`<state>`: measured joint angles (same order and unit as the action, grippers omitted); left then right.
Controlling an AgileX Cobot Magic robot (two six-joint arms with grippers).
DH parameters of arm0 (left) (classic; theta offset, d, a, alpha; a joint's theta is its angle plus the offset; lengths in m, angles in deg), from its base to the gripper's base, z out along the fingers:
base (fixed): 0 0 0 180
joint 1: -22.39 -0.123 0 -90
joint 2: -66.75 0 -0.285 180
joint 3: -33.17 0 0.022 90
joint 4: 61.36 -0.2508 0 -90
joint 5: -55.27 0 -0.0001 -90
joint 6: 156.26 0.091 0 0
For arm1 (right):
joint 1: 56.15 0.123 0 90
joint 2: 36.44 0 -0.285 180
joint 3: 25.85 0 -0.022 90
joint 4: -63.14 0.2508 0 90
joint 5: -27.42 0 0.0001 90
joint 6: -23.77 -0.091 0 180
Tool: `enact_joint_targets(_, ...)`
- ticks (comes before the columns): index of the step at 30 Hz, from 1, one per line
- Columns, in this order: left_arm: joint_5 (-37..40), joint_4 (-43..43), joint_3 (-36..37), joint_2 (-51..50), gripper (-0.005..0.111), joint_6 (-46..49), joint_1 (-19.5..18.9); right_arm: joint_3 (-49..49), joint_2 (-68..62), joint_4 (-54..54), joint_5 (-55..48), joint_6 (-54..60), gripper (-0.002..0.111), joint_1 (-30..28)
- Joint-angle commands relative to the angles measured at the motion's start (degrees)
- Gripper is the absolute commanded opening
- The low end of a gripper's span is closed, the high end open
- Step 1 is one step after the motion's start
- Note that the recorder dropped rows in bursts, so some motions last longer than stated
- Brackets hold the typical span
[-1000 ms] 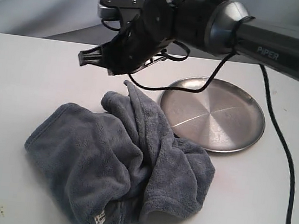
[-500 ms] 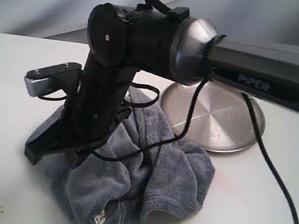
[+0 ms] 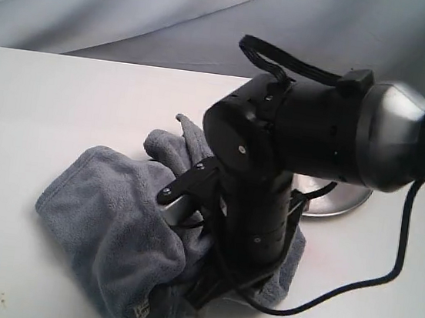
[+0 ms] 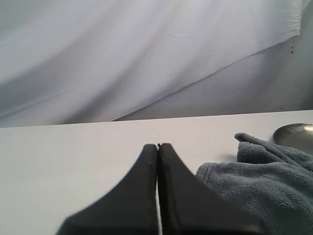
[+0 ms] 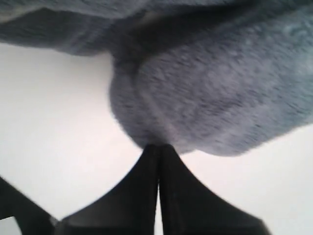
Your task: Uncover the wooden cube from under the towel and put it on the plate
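Right gripper (image 5: 158,146) closed at towel (image 5: 210,98) edge, open table (image 5: 49,107) beside

Ext. view: right arm (image 3: 315,141) hid most of the plate (image 3: 343,204), only 1 rim sliver showed. Towel (image 3: 105,216) partly covered too; its label (image 3: 140,315) too small to read. Right wrist view: towel blurred, cut off by pic edge. Left wrist view: plate cut off by edge.

A white table (image 3: 41,99) carries a crumpled grey-blue fleece towel (image 3: 105,216) near its front edge, with a small white label (image 3: 140,315) on the cloth's nearest hem. A black right arm (image 3: 300,139) reaches in from the table's right edge and points down into the towel's right side. Behind it a sliver of silver metal plate (image 3: 342,206) shows. A black cable (image 3: 402,237) loops over the table.
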<state>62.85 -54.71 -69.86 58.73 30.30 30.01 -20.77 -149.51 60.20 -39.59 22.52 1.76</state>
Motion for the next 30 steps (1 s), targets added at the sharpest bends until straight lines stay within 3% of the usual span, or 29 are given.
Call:
enact_joint_targets(1,-0.02,0.10,0.25,0.24,0.000,-0.14,0.28,1.38,1.02,-10.58,-2.63,-5.42,0.000,-3.02)
enact_joint_targets(8,-0.02,0.10,0.25,0.24,0.000,-0.14,0.28,1.38,1.02,-21.79,0.97,-9.81,0.000,-13.63)
enact_joint_targets(12,-0.02,0.10,0.25,0.24,0.000,-0.14,0.28,1.38,1.02,-33.35,14.59,-19.05,0.000,-20.16)
enact_joint_targets(21,-0.02,0.10,0.25,0.24,0.000,-0.14,0.28,1.08,0.91,-52.99,49.20,-51.98,0.000,-21.31)
enact_joint_targets(30,-0.02,0.10,0.25,0.24,0.000,-0.14,0.28,-9.66,-5.39,-42.80,52.60,-54.01,0.000,-19.53)
